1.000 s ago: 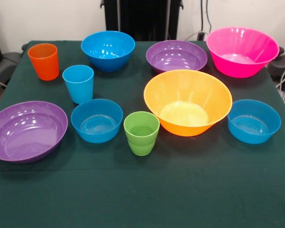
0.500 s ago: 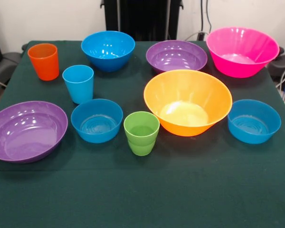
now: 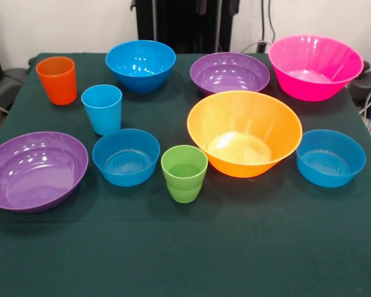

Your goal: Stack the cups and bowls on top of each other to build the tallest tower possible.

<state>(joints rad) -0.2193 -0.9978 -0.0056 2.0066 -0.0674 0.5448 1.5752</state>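
No jaws can be made out, so I cannot tell how they stand. Nothing is stacked on the green bench [image 3: 185, 253]. The green cup [image 3: 184, 173] sits in the middle, the yellow bowl [image 3: 245, 133] at its 2 o'clock, a blue bowl [image 3: 126, 156] at 9, the light blue cup [image 3: 102, 109] and orange cup [image 3: 57, 80] toward 10. No writing shows

- Orange cup [image 3: 57, 80], light blue cup [image 3: 102, 109] and green cup [image 3: 184, 173]: upright, apart.
- Orange-yellow bowl [image 3: 244, 133], pink bowl [image 3: 315, 67], two purple bowls [image 3: 36, 170] [image 3: 229, 73], three blue bowls [image 3: 140, 65] [image 3: 125, 156] [image 3: 331, 158]: all upright, unstacked.
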